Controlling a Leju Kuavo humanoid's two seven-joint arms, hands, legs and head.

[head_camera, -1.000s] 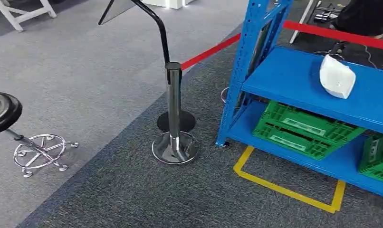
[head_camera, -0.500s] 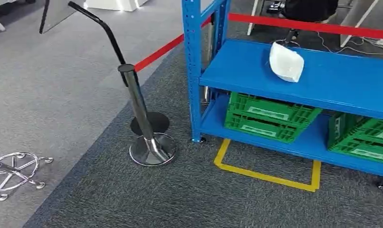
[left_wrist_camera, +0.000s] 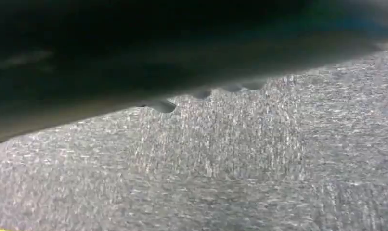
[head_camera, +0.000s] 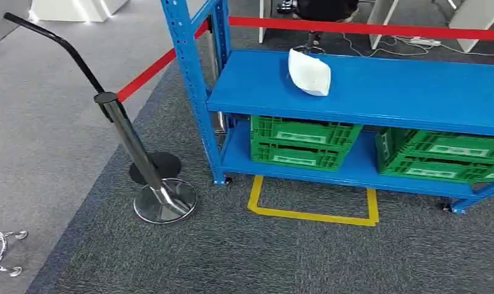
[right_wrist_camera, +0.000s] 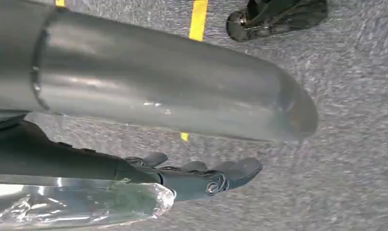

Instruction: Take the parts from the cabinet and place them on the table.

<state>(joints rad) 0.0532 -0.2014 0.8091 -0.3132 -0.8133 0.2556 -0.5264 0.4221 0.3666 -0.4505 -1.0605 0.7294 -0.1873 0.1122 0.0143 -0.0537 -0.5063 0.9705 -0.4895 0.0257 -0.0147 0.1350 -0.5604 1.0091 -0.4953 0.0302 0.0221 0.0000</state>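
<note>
on the blue cabinet's (head_camera: 379, 92) upper shelf lies a white part (head_camera: 309, 71). right hand (right_wrist_camera: 201, 178) hangs over carpet, fingers apart, holding nothing. left hand's state: cannot tell.

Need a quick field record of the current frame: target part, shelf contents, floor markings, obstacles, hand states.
target part: white part lying on the upper shelf of the blue cabinet
lower shelf: green crates, side by side
floor marking: yellow tape outline on grey carpet in front of the cabinet
obstacle: chrome stanchion with red belt, left of the cabinet
right hand: over the carpet, fingers extended, holds nothing
left hand: blurred, state unclear
</note>
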